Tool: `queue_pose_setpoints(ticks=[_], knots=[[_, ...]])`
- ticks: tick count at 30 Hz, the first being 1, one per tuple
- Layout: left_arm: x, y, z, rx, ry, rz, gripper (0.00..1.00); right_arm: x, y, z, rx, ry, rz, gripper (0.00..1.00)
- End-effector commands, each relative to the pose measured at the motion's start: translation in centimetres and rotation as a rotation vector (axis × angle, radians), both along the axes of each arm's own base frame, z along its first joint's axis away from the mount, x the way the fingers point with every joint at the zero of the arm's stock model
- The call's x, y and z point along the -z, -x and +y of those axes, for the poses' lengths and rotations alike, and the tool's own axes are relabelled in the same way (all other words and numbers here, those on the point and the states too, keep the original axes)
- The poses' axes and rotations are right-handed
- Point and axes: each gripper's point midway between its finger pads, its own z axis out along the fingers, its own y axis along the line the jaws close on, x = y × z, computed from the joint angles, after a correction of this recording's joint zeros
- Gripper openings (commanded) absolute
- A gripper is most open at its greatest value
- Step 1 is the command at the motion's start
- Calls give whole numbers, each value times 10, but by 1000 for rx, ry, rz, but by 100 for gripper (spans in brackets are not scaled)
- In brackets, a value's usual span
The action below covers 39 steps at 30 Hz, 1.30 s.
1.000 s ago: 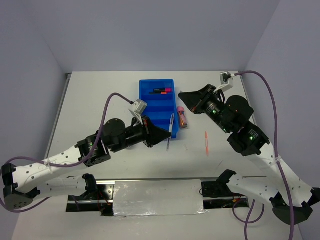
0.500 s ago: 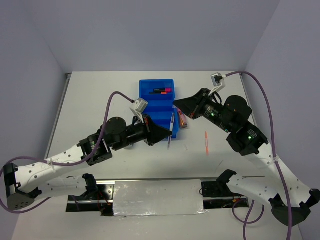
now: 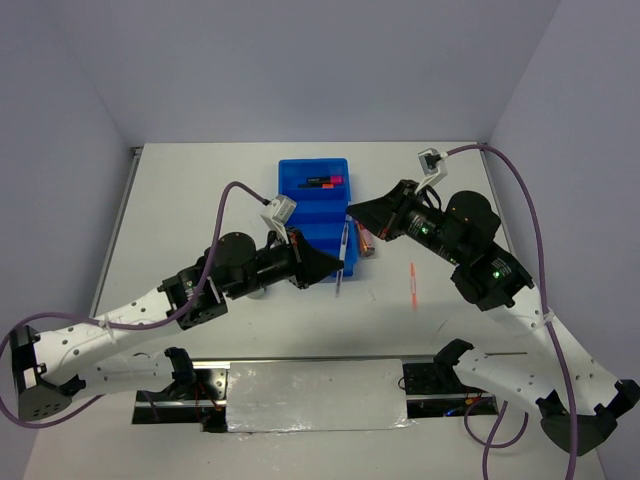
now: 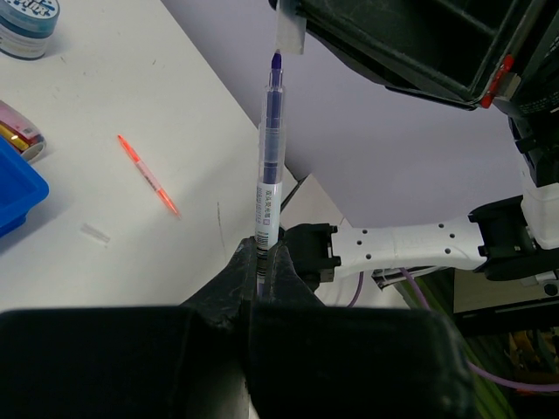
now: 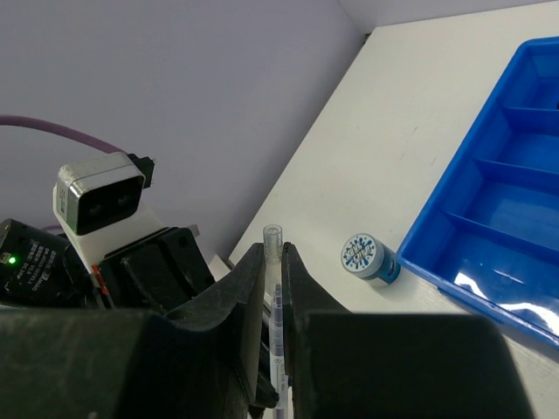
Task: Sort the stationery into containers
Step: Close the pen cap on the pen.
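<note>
Beside the tray's (image 3: 288, 172) right edge, above the table (image 3: 190, 200), the left hand (image 3: 335, 268) is clamped shut on the lower end of a clear pen (image 3: 343, 250). The pen points away from it toward the right hand (image 3: 352, 210). That hand is pinched tight on the pen's clear cap (image 5: 272, 237), right at the blue tip. A second ago the right hand hung only a little farther off, apart from the pen. It has since moved a little closer to the pen's far end. The left hand and pen have shifted only slightly. A pink-capped marker (image 3: 320, 182) lies in the tray's far compartment, unchanged. An orange pen (image 3: 412, 285) lies on the table, and a small round tub (image 5: 367, 256) stands just beside the tray.
</note>
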Motion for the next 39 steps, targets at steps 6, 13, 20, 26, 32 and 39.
queue_pose_setpoints(ticks=[6, 13, 20, 26, 32, 39], knots=[[-11, 0, -4, 23, 59, -12, 0, -17, -2, -5, 12, -25, -46, 0], [-14, -1, -4, 26, 56, -20, 0, -9, -3, -2, -3, -19, -34, 0], [-12, -2, -3, 28, 59, -16, 0, -10, 0, 0, -19, -31, -31, 0], [-14, -2, -4, 35, 65, -19, 0, -1, 1, 2, -34, -28, -12, 0], [-17, -4, -1, 28, 71, -27, 0, 11, 0, 1, -25, -9, 2, 0], [-18, -11, 5, -4, 76, -28, 0, 11, 7, 2, -49, -35, 12, 0]])
